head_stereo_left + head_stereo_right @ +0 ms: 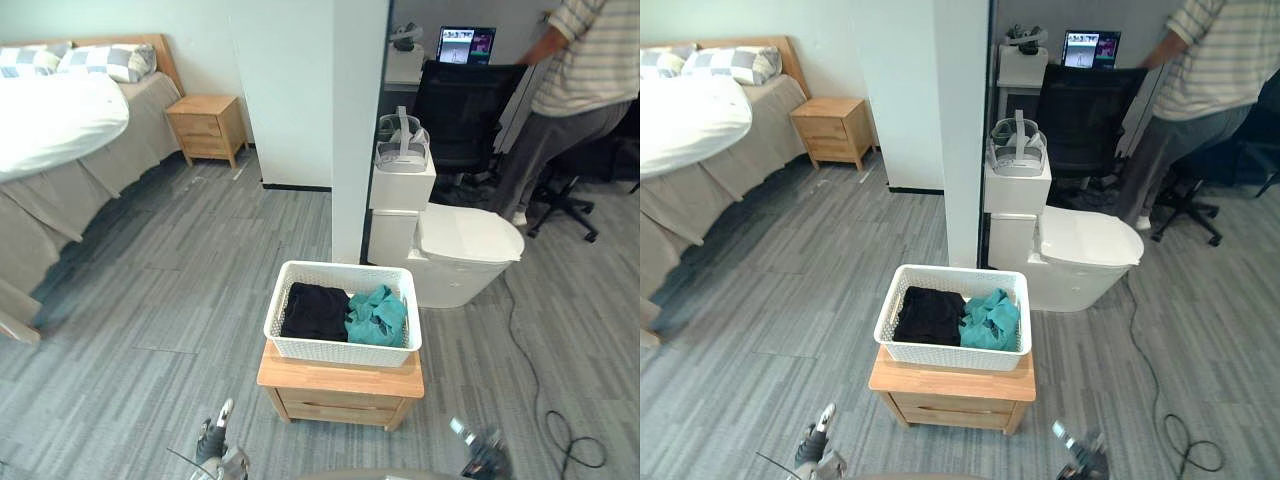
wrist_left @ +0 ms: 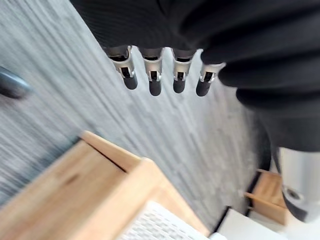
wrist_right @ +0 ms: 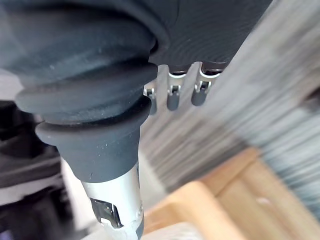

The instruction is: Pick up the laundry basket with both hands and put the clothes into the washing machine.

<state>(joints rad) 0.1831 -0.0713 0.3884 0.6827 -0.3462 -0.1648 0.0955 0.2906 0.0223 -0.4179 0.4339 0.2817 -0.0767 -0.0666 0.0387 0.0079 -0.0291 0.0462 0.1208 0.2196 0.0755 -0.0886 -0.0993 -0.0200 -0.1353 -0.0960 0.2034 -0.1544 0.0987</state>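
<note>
On the low wooden desk at 12 o'clock sits the laundry basket, clothes inside, untouched. The left robot hand at 7 o'clock and the right robot hand at 5 o'clock hang low, fingers straight, holding nothing. Lifting, carrying and loading are all left to do.

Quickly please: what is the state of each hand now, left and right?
Left hand: open, holding nothing.
Right hand: open, holding nothing.
</note>
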